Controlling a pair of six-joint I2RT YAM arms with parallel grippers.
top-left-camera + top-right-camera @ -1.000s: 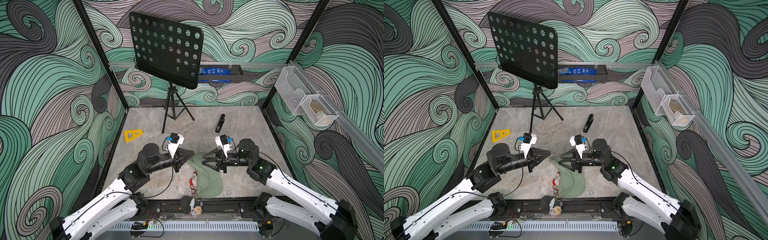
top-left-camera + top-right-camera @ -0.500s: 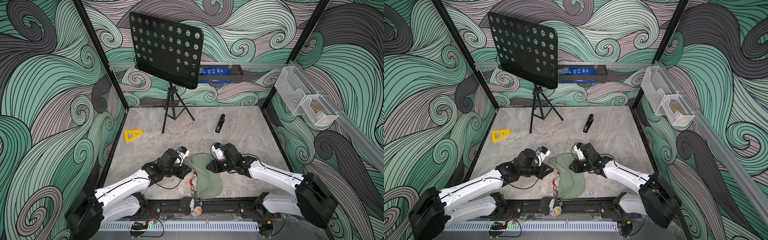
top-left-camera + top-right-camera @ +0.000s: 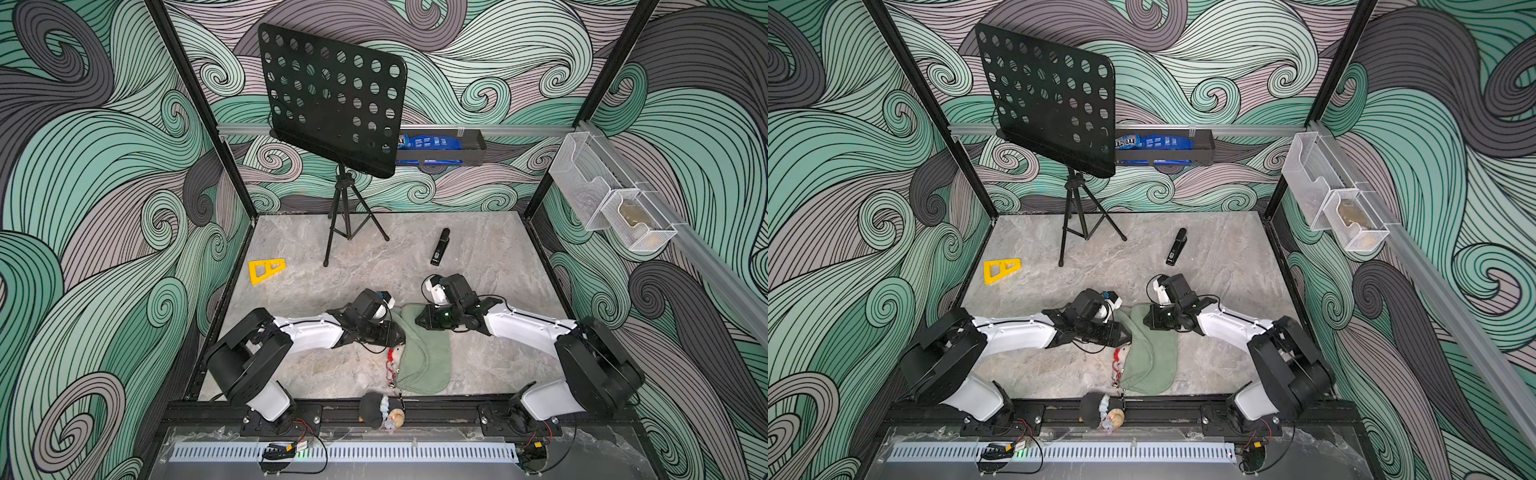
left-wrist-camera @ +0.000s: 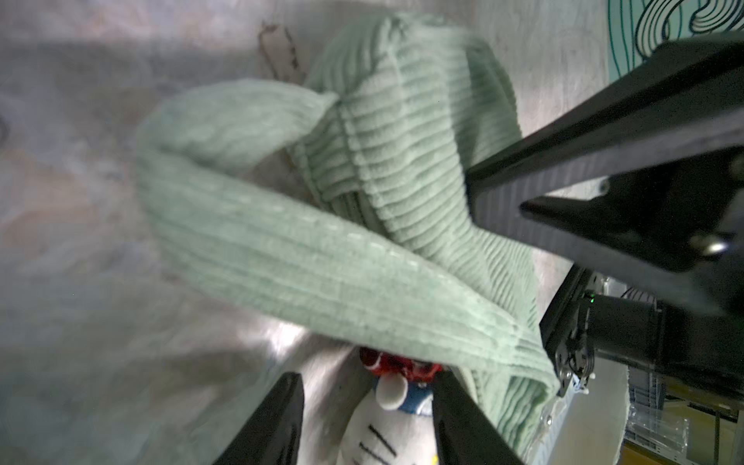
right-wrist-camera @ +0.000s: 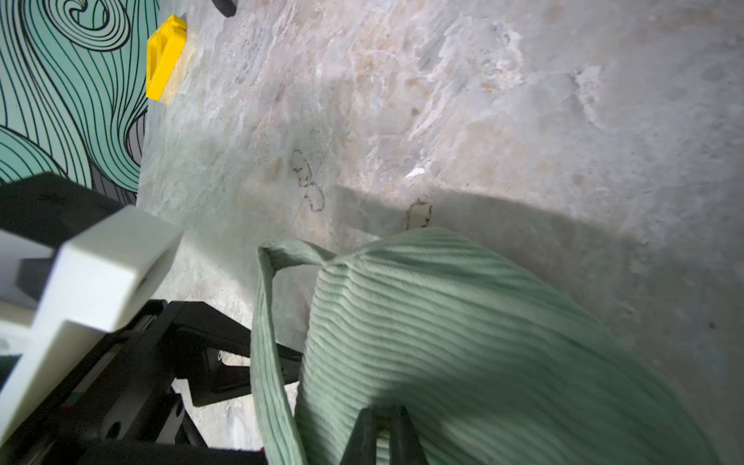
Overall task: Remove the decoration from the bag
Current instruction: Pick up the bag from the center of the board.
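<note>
Left wrist view: noted the bag [image 4: 402, 161], sage-green corduroy, lying slack and folded on the tabletop [image 4: 80, 201], with its strap [image 4: 306, 261] draped across. Confirmed in both top views at the front edge of the tabletop, between the two arms. Found the decoration, a white plush charm [image 4: 374, 430] with stitched whiskers, tucked under the strap. Traced a red bead chain [image 3: 390, 362] along the side of the bag nearest the left arm. Could not tell whether the small doll [image 3: 380, 411] on the front rail hangs from the same chain.

Judged bag and charm light, soft and limp, with no stiff edge. Likely to drag along as one if pulled by the plush alone. Recommend taking hold of the charm's body, or the chain close to its clip, with the fabric pinned down.

Noted left gripper [image 4: 367, 376] low and slanting downward, jaws apart, straddling the charm without clamping it. Noted right gripper [image 5: 383, 410] reaching in from the opposite side. Jaws drawn nearly together on a ridge of corduroy near the bag's far end, apparently pinning the bag.
</note>
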